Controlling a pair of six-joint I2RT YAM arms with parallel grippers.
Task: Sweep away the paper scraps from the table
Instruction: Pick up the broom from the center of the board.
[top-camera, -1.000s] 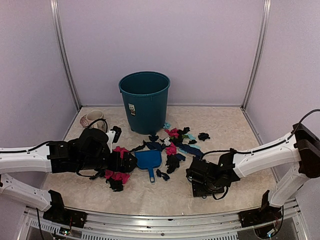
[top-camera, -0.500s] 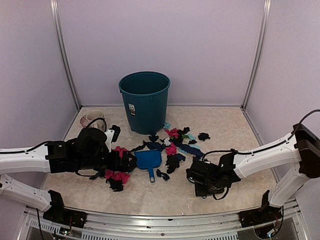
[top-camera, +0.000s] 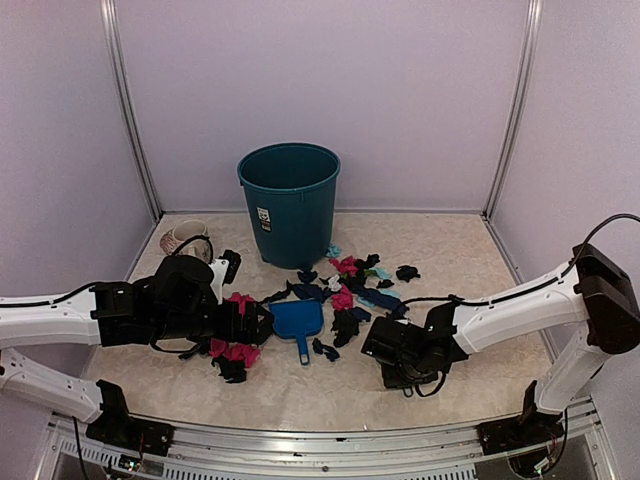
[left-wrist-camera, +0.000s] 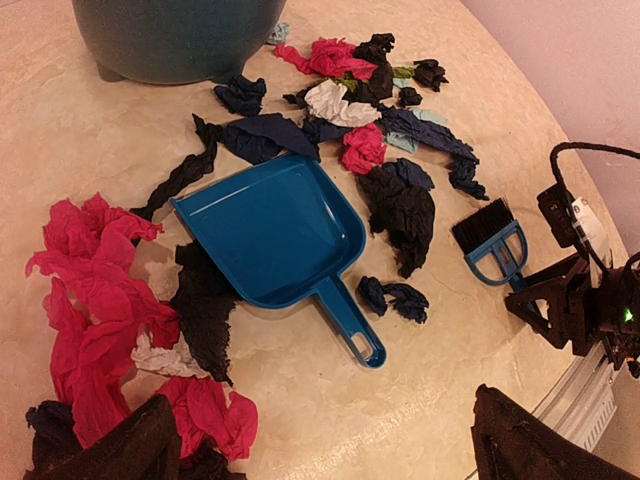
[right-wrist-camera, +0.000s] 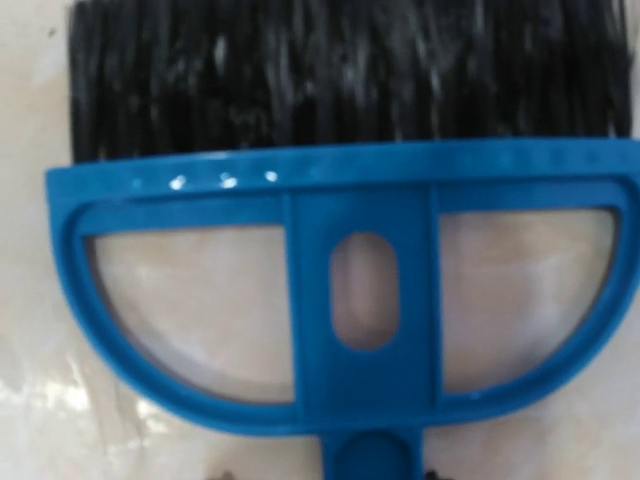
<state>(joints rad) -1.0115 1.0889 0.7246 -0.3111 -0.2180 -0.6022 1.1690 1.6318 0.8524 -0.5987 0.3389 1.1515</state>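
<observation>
Your left pincer (top-camera: 258, 323) is released. Its two dark, matte fingers (left-wrist-camera: 110, 450) are spread wide and raised well over the desk (top-camera: 470, 250), a beige slab with a marbled pattern and a soft sheen.

The paper scraps (top-camera: 350, 290) lie on the desk in two loose groups. One is a heap of crumpled magenta and black pieces (left-wrist-camera: 90, 300) just beside your left pincer. The other runs from the foot of the round teal bin (top-camera: 290, 200) toward the right: creased bits in black, dark blue, magenta and pale teal, plus one whitish wad.

Between the groups sits the dustpan (left-wrist-camera: 270, 235), glossy blue plastic shaped as a shallow scoop with a raised rim. Its narrow handle ends in an oblong hole and points to the near edge. Black scraps touch its left side.

The hand brush (left-wrist-camera: 490, 240) lies flat on the desk to the right of the dustpan. In the right wrist view the brush (right-wrist-camera: 340, 300) shows a half-round openwork frame of smooth blue plastic, a centre bar pierced by an oval slot, and straight, shiny black bristles.

Your right pincer (top-camera: 375, 345) is at the brush's handle end, but you cannot tell from these views whether it is clenched on the handle or only around it.
</observation>
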